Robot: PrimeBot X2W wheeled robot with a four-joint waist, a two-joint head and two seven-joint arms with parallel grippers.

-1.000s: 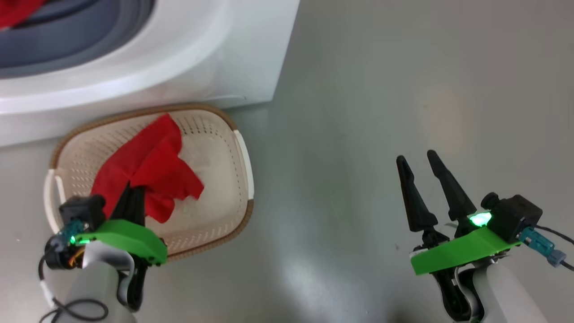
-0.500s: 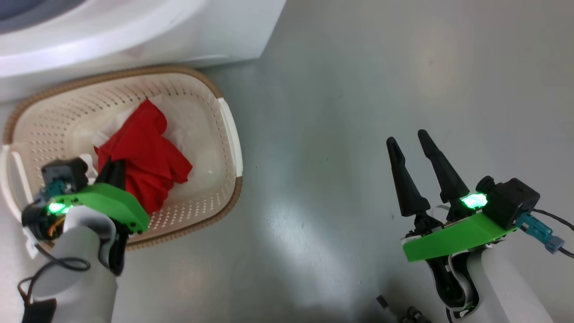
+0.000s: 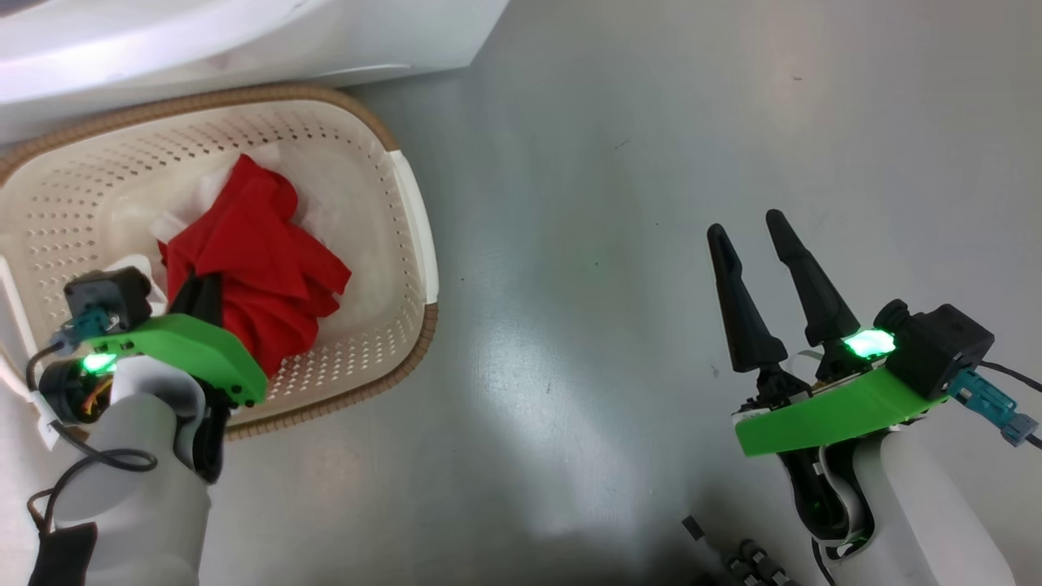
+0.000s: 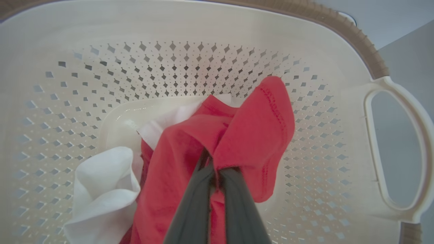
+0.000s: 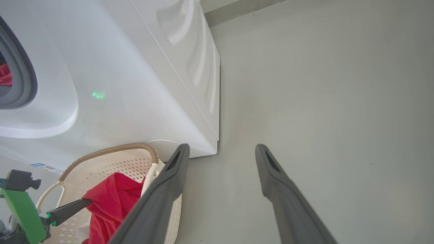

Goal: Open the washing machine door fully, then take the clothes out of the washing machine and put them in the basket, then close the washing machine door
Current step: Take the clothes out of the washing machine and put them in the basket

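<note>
The cream perforated basket (image 3: 411, 203) with a brown rim stands on the floor against the white washing machine (image 3: 244, 32). Red clothes (image 3: 260, 252) with white cloth parts lie bunched inside it. My left gripper (image 3: 203, 295) reaches down into the basket. In the left wrist view the left gripper (image 4: 212, 164) is shut on a fold of the red clothes (image 4: 257, 128), above the basket (image 4: 339, 135) floor. My right gripper (image 3: 745, 225) hangs open over bare floor, far right of the basket. More red clothes (image 5: 4, 74) show inside the machine's grey gasket (image 5: 20, 78). The washing machine door is out of view.
Grey smooth floor (image 3: 586, 244) spreads between the basket and my right arm. The machine's front corner (image 5: 215, 145) stands just behind the basket. Small dark parts (image 3: 749, 561) lie at the bottom edge of the head view.
The head camera has tilted down, so the machine has slid up and partly out of the picture. My left gripper has sunk lower into the basket with the red cloth, which now bunches on the bottom.
</note>
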